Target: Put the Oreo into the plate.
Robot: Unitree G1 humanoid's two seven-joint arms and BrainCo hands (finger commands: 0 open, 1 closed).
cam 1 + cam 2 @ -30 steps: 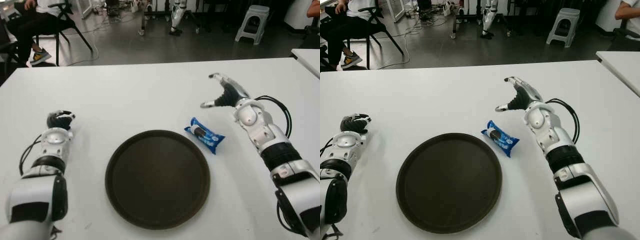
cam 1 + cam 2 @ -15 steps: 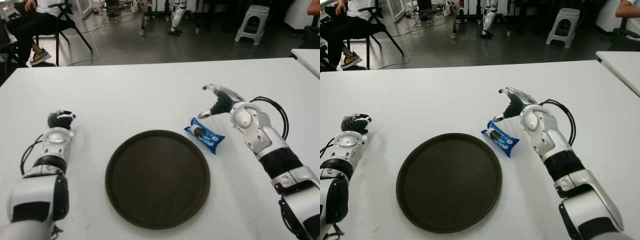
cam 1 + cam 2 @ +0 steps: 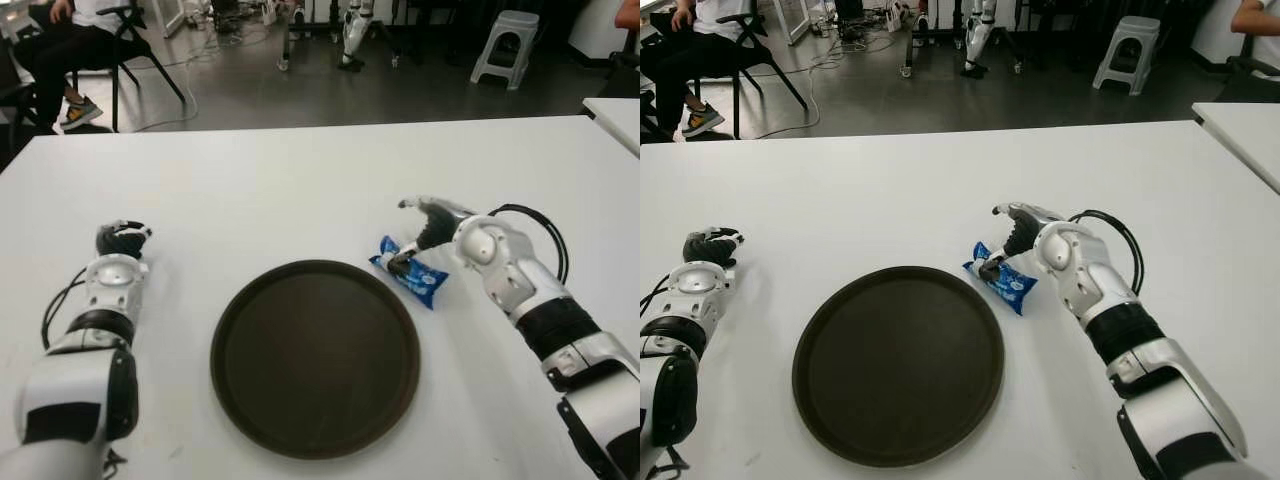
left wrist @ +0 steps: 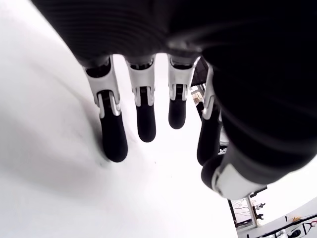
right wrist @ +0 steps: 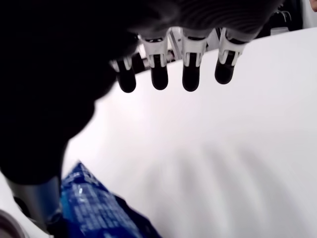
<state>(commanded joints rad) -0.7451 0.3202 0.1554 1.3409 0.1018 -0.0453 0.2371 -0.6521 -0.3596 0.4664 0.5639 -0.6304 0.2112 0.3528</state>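
The Oreo (image 3: 412, 274) is a blue wrapped pack lying flat on the white table (image 3: 300, 190), just off the right rim of the round dark brown plate (image 3: 315, 356). My right hand (image 3: 406, 236) hovers low over the pack's far end, open, its fingers (image 5: 190, 74) stretched out over bare table. Its thumb comes down at the edge of the Oreo (image 5: 94, 210); I cannot tell if it touches. My left hand (image 3: 122, 238) shows left of the plate, fingers (image 4: 113, 139) relaxed and holding nothing.
A second white table (image 3: 615, 108) begins at the far right. Beyond the table's back edge are a grey stool (image 3: 505, 42), a black chair with a seated person (image 3: 70, 45) at the far left, and equipment legs on the floor.
My right hand has come down and toward me, from open air behind the Oreo to just over its far end. The Oreo, the plate and my left hand have not moved.
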